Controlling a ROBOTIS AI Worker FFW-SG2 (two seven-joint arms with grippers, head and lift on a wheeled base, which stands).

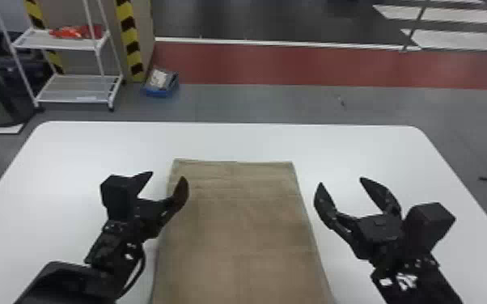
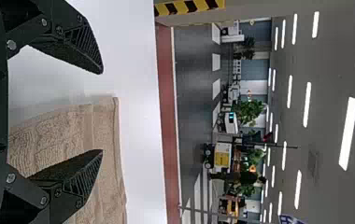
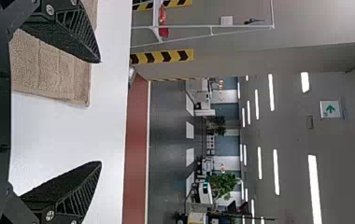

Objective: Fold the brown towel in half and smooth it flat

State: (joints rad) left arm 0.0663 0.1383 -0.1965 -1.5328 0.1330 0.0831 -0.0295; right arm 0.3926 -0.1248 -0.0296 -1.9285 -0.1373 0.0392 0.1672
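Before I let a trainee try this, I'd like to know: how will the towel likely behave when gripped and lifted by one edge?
The towel will probably droop, since it looks like soft cloth lying flat. Its ribbed, rough-looking weave suggests it won't slip easily. Being thin, it's likely light for its spread.

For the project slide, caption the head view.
Two open grippers, left and right, flank a brown towel lying flat on a white table.
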